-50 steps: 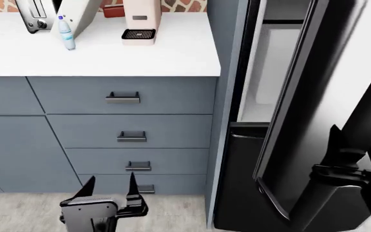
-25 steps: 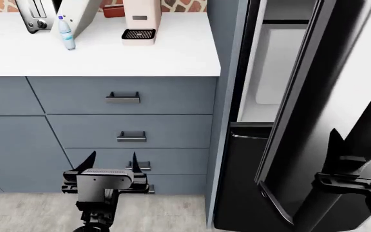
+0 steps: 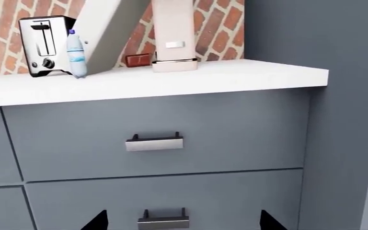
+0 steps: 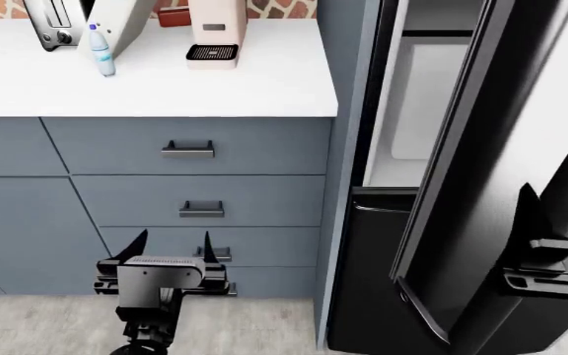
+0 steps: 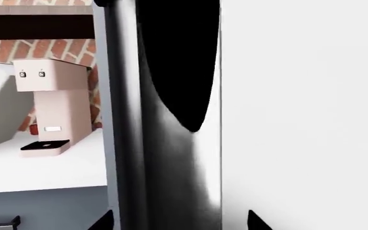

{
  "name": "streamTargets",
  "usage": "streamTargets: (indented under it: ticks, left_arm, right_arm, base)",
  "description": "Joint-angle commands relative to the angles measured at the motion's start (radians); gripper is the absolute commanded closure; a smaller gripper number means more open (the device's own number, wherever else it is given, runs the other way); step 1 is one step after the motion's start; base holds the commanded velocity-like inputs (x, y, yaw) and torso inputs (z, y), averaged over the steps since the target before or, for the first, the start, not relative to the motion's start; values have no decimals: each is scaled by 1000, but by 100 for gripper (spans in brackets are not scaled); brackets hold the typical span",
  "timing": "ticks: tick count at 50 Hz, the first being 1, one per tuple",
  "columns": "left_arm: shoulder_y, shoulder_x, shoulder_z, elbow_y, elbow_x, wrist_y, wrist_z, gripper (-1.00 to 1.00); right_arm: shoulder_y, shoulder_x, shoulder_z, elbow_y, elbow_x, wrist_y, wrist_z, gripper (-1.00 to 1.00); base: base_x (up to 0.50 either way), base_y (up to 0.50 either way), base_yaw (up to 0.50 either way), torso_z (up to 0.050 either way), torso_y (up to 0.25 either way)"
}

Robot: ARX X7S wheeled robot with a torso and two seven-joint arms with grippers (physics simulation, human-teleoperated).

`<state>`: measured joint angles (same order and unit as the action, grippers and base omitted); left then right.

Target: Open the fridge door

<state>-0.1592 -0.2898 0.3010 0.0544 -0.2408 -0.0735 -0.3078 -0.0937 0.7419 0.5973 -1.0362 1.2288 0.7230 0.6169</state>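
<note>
The fridge door (image 4: pixel 481 170), a tall glossy black panel, stands swung partly outward in the head view, and the white fridge interior (image 4: pixel 417 96) shows behind it. My right gripper (image 4: pixel 560 222) is open at the door's lower outer part. In the right wrist view the door's dark glossy edge (image 5: pixel 165 143) runs between the spread tips of the right gripper (image 5: pixel 178 221). I cannot tell whether they touch it. My left gripper (image 4: pixel 171 240) is open and holds nothing, low in front of the grey-blue drawers (image 4: pixel 200 200). The left gripper (image 3: pixel 180 221) faces a drawer handle (image 3: pixel 163 221).
A white countertop (image 4: pixel 166 89) carries a pink coffee machine (image 4: pixel 215 33), a water bottle (image 4: pixel 101 52) and a toaster (image 4: pixel 52 22). The lower black fridge front (image 4: pixel 363 281) sits under the open door. A grey side panel (image 4: pixel 343 111) separates cabinets from fridge.
The fridge door has swung a little further outward and my right gripper has shifted right and down with it. The left gripper rose in front of the drawers, then held still.
</note>
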Motion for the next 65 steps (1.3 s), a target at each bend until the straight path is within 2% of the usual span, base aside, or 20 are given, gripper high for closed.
streamTargets:
  ticks: [1,7,9,10,12,19,26,30,33,36,37,40,44,49,52,55,57,59,60,65]
  left_arm:
    - [0,-2,5,10,-7,-10,-3,-100]
    - [-5,-3,6,11,-9,-13,-3,-100]
    - [-1,-5,5,9,-10,-9,-4,-100]
    - [-3,-4,6,2,-10,-6,-3,-100]
    - [-4,-3,6,-1,-11,-4,-3,-100]
    - [-12,-4,7,-8,-11,-5,-4,-100]
    - [-13,-4,10,-9,-11,-4,-6,-100]
    - [-16,-4,11,-8,-13,-8,-7,-100]
    - [-20,-4,13,-11,-13,-9,-7,-100]
    - [-19,-6,13,-5,-15,-11,-9,-100]
    - [-18,-6,13,-4,-15,-11,-9,-100]
    - [-14,-5,17,-4,-14,-8,-10,-100]
    - [-13,-5,18,-6,-15,-7,-12,-100]
    - [-20,-5,18,-10,-16,-10,-13,-100]
    - [-24,-4,19,-13,-16,-9,-14,-100]
    - [-26,-2,23,-21,-13,-6,-13,-100]
    - [-27,-3,24,-18,-14,-8,-14,-100]
    - [-24,-4,23,-9,-17,-13,-16,-100]
    - [-23,-5,23,-6,-18,-14,-17,-100]
    - [-30,-6,29,-13,-15,-15,-14,-100]
  right_arm:
    - [-158,188,-131,2,-119,-375,137,-100]
    - [-348,230,-79,-9,-189,-554,139,-100]
    - [-341,279,-124,-9,-213,-583,141,-100]
    - [-239,317,-229,0,-227,-571,145,-100]
    - [-192,341,-285,-4,-245,-569,140,-100]
    - [-304,514,-407,-10,-418,-830,143,-100]
    - [-418,626,-415,-6,-481,-962,182,-100]
    - [-138,639,-666,-10,-457,-908,161,-100]
    - [-86,690,-772,-10,-478,-948,190,-100]
    - [317,497,-949,-9,-369,-662,97,-100]
    - [363,486,-979,-10,-363,-643,101,-100]
    - [429,525,-1077,-10,-378,-687,126,-100]
    - [583,616,-1313,-11,-414,-788,168,-100]
    - [902,700,-1714,-11,-442,-869,212,-100]
    - [1189,690,-2003,-11,-410,-847,225,-100]
    - [1599,592,-2412,-11,-380,-842,294,-100]
    - [1886,502,-2712,-11,-401,-933,412,-100]
    - [2054,286,-3012,-11,-429,-1014,582,-100]
    - [2095,233,-3108,-11,-445,-1053,646,-100]
    - [2040,157,-3066,53,-402,-1108,675,-100]
  base:
    - [0,0,0,0,0]
    - [0,0,0,0,0]
    - [0,0,0,0,0]
    - [0,0,0,0,0]
    - [0,0,0,0,0]
    - [0,0,0,0,0]
    - [0,0,0,0,0]
    - [0,0,0,0,0]
    - [0,0,0,0,0]
    - [0,0,0,0,0]
    - [0,0,0,0,0]
    - [0,0,0,0,0]
    - [0,0,0,0,0]
    - [0,0,0,0,0]
    - [0,0,0,0,0]
    - [0,0,0,0,0]
    - [0,0,0,0,0]
    - [0,0,0,0,0]
    - [0,0,0,0,0]
    - [0,0,0,0,0]
